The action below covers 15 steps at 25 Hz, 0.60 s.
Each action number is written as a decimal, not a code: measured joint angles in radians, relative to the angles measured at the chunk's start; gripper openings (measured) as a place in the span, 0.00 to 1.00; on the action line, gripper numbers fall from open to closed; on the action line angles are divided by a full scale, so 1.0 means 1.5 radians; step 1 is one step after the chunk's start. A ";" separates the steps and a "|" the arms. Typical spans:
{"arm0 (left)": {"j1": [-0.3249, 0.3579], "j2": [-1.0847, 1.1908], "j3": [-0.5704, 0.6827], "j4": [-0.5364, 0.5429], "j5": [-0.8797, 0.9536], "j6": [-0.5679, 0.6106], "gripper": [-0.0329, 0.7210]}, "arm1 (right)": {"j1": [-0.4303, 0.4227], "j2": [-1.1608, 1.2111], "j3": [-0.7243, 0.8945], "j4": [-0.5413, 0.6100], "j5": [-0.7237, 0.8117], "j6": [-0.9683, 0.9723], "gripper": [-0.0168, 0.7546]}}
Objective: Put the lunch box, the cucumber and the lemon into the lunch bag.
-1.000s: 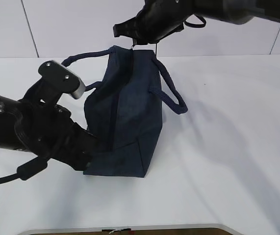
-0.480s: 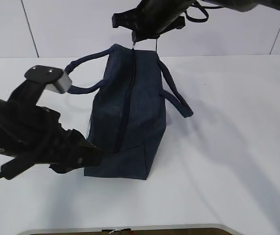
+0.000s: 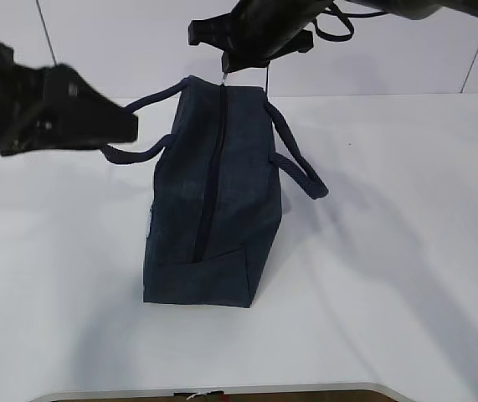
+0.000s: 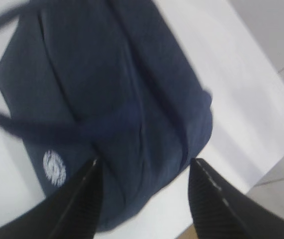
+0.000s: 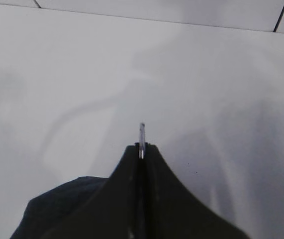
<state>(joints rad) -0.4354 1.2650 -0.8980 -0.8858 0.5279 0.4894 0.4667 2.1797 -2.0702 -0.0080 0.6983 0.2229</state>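
Note:
The dark navy lunch bag [image 3: 213, 209] stands on the white table, and the zipper [image 3: 209, 184] along its top looks closed. My right gripper [image 3: 226, 69] is above the bag's far end, shut on the metal zipper pull [image 3: 224, 78]. In the right wrist view the pull [image 5: 142, 130] sticks out between the shut jaws of that gripper [image 5: 142, 147]. My left gripper [image 3: 128, 126] is open and empty, raised to the bag's left. In the left wrist view it [image 4: 144, 167] hovers over the bag [image 4: 112, 89]. The lunch box, cucumber and lemon are out of view.
The bag's loop handles hang out to the left [image 3: 138, 105] and to the right [image 3: 297, 163]. A white round logo [image 4: 54, 168] marks the bag's side. The table's front edge [image 3: 222, 389] runs along the bottom, and a wall stands behind.
My left arm has risen from low beside the bag's near left corner to the upper left, clear of the bag. The bag has straightened. The right gripper stays on the pull.

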 joint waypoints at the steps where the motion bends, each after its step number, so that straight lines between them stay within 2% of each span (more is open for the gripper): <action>1: 0.005 0.009 -0.026 0.000 0.010 -0.005 0.57 | 0.000 0.000 0.000 0.005 0.000 0.000 0.03; 9: 0.014 0.166 -0.213 0.019 0.104 -0.045 0.57 | 0.000 0.000 -0.001 0.019 0.007 0.000 0.03; 15: 0.014 0.273 -0.329 0.114 0.169 -0.124 0.57 | 0.000 0.000 -0.017 0.023 0.017 0.000 0.03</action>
<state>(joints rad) -0.4150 1.6740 -1.3917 -0.7149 0.7809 0.3036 0.4667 2.1791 -2.0960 0.0267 0.7244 0.2229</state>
